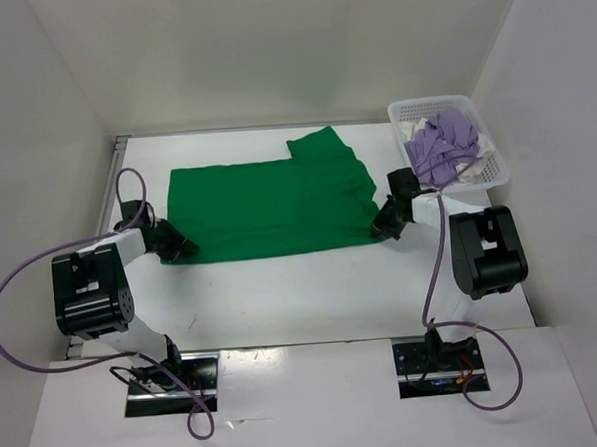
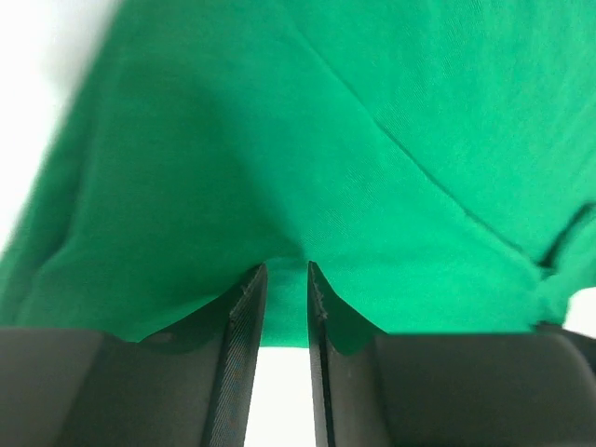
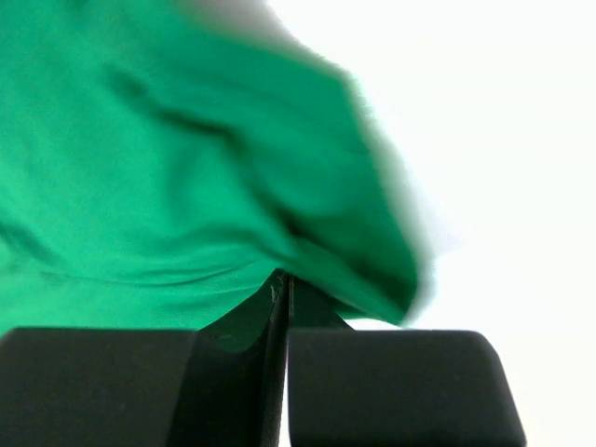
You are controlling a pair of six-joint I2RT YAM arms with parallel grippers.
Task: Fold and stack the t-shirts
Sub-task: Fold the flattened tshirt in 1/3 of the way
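Note:
A green t-shirt lies spread flat across the middle of the table, one sleeve sticking out toward the back. My left gripper is at the shirt's near left corner. In the left wrist view its fingers stand a narrow gap apart, with the shirt's hem just past the tips. My right gripper is at the near right corner. In the right wrist view it is shut tight on the shirt's edge.
A white basket at the back right holds a purple garment and some white cloth. White walls enclose the table on the left, back and right. Bare table lies between the shirt and the arm bases.

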